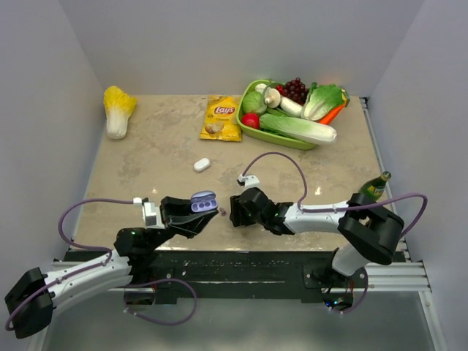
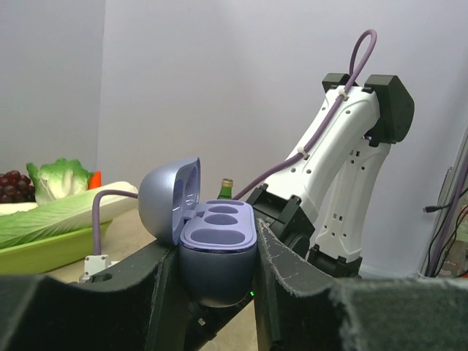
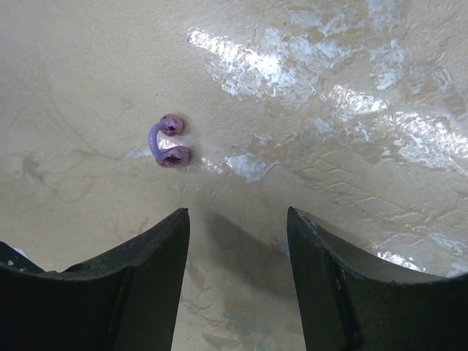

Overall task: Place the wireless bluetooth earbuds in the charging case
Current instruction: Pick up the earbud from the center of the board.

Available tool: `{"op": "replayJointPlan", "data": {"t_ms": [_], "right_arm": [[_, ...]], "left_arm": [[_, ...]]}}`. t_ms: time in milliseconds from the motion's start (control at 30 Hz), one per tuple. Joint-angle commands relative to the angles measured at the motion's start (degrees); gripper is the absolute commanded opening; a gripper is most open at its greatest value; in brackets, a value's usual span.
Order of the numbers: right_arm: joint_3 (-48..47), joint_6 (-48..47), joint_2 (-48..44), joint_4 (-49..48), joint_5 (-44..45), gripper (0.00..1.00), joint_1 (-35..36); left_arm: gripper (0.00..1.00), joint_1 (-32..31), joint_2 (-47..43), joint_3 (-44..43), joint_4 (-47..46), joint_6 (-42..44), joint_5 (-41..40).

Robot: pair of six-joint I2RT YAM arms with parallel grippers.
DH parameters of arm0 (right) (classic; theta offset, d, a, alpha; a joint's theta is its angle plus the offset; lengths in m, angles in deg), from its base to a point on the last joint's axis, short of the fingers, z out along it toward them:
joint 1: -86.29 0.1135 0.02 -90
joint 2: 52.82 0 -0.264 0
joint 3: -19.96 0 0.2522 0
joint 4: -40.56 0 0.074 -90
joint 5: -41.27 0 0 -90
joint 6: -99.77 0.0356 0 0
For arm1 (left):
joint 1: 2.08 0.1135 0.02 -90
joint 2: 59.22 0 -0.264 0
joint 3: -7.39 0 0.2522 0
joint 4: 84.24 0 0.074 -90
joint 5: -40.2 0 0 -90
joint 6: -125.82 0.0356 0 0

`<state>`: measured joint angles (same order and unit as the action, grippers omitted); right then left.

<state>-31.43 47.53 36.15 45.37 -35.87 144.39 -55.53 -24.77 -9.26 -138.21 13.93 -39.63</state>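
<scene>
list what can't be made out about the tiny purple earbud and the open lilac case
- Top view: the tiny purple glossy earbud is a speck; shape unreadable.
- Left wrist view: the open lilac plastic charging case: well floors hide behind its rim, lower shell behind black fingers of the left gripper.
- Top view: small white oval object, too small to identify.

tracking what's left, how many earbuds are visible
1: a purple earbud on the table, just ahead of the right hand. The charging case shows none; others may be hidden.
</scene>
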Motion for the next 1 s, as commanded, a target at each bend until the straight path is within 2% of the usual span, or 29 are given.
{"op": "replayJointPlan", "data": {"t_ms": [0,233,600,800,967], "right_arm": [[-4.9,-6.6,0.4,5.4,2.2,0.59,0.0],[-8.7,-9.1,2.3,5.6,-2.0,0.61,0.0],[-13.4,-11.8,6.6,6.1,-4.1,0.61,0.0],[-15.4,-12.2,9.4,5.9,-4.1,0.58,0.0],[-15.7,-12.0,9.8,5.3,-3.1,0.51,0.0]], "left_arm": [[0.0,-0.4,-0.4,13.8,-0.2,0.5,-1.3],[0.0,-0.4,0.4,13.4,-0.4,0.5,-1.0],[0.0,-0.3,0.8,13.1,-0.4,0.7,-1.3],[0.0,-0.4,0.9,13.4,-0.3,0.8,-1.3],[0.0,-0.4,0.8,13.4,0.0,0.9,-1.5]]}}
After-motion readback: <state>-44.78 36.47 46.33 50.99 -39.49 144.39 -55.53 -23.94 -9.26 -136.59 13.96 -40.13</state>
